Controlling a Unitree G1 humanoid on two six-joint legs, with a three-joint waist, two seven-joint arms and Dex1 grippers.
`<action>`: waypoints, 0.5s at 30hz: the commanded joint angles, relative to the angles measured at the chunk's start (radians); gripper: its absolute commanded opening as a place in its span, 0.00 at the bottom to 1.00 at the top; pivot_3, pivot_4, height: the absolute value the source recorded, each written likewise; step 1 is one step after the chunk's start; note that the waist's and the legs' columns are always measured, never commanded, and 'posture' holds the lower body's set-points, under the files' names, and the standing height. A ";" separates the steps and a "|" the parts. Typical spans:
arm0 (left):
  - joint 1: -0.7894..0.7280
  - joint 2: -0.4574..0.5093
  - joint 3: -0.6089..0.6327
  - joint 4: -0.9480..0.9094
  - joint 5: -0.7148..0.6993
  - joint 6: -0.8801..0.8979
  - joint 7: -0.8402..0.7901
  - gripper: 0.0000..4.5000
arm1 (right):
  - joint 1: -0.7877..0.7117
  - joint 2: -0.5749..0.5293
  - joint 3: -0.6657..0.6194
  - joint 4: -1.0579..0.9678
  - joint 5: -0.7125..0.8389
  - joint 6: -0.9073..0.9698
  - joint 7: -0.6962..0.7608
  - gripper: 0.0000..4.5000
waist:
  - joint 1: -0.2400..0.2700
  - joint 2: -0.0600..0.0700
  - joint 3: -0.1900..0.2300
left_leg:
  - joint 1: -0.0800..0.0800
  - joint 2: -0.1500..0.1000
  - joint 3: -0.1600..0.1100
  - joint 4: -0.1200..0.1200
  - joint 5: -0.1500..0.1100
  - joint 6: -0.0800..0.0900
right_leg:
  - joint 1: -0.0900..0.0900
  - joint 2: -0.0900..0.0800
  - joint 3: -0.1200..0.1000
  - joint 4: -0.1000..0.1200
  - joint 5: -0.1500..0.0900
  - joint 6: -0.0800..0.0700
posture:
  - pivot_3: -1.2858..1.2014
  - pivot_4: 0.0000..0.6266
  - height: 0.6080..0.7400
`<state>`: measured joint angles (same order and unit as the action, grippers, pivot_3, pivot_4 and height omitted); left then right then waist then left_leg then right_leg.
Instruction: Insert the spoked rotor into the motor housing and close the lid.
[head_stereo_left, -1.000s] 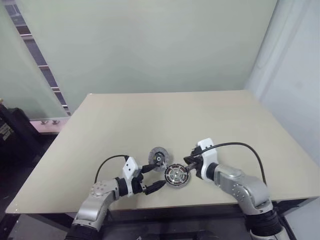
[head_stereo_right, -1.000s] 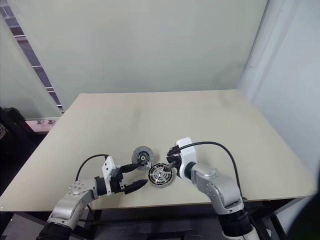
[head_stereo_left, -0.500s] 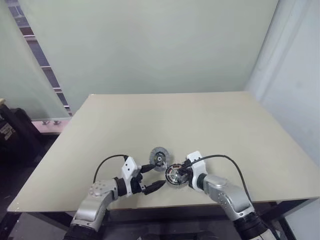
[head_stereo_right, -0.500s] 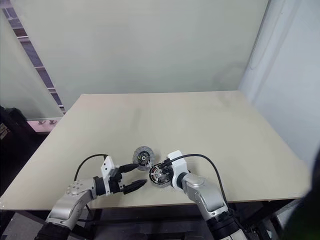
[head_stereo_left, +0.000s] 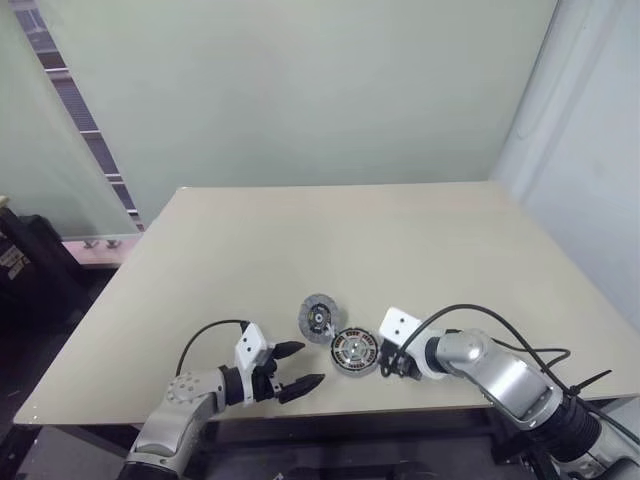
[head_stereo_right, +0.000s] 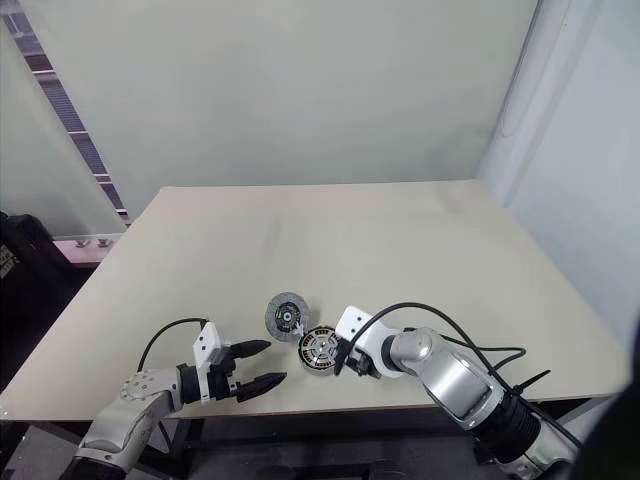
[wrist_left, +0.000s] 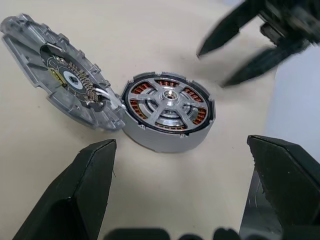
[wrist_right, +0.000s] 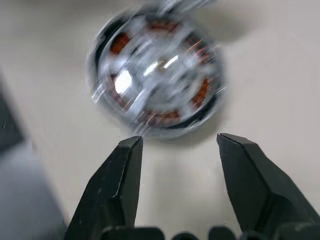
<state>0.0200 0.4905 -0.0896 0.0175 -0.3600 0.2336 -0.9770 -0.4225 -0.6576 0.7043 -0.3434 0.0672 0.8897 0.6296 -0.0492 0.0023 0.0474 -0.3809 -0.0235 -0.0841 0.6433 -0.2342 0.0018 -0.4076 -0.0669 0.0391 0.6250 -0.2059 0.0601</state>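
Observation:
The spoked rotor (wrist_left: 168, 100), silver spokes over copper windings, sits inside the round motor housing (wrist_left: 165, 142) on the table. The lid (wrist_left: 55, 75) lies open and tilted against the housing's side, its circuit face up. In the eye views the lid (head_stereo_left: 319, 317) is just beyond the housing (head_stereo_left: 352, 352). My left gripper (head_stereo_left: 305, 365) stands open a short way left of the housing, holding nothing. My right gripper (wrist_right: 178, 139) is open just right of the housing, pointing down at it, apart from it and empty.
The beige table (head_stereo_left: 350, 240) stretches far beyond the parts, which lie near its front edge. A black cable (head_stereo_left: 470, 312) loops over the right arm. Pale walls stand behind and to the right.
My right gripper has opened, rolled, and drawn back to the right off the housing. The left gripper has stayed open and drawn back a little to the left and toward the front edge.

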 joint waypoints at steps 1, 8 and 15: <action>-0.015 -0.001 0.014 -0.030 -0.009 -0.007 0.000 1.00 | -0.060 -0.038 0.065 -0.046 -0.068 -0.029 0.085 0.59 | 0.000 0.000 0.000 | 0.000 0.000 0.000 0.000 0.000 0.000 | 0.000 0.000 0.000 0.000 0.000 0.000 | 0.52 0.00 1.00; -0.013 -0.010 0.007 -0.024 0.000 -0.021 0.003 1.00 | -0.112 -0.028 0.103 -0.027 -0.141 -0.057 0.156 0.64 | 0.000 -0.001 0.000 | 0.000 0.000 0.000 0.000 0.000 0.000 | 0.000 0.000 0.000 0.001 0.000 0.000 | 0.52 0.00 1.00; -0.007 -0.014 0.002 -0.021 0.008 -0.026 0.002 1.00 | -0.127 -0.025 0.111 -0.044 -0.186 -0.075 0.213 0.99 | 0.001 -0.001 0.000 | 0.000 0.000 -0.001 0.000 0.000 0.000 | 0.000 0.000 -0.001 0.001 0.000 0.000 | 0.52 0.00 1.00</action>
<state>0.0233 0.4750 -0.0936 0.0177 -0.3509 0.2239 -0.9749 -0.5218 -0.6840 0.8188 -0.3489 -0.0879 0.8345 0.8271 -0.0477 0.0017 0.0474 -0.3809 -0.0239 -0.0851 0.6435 -0.2342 0.0018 -0.4074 -0.0669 0.0385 0.6256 -0.2057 0.0603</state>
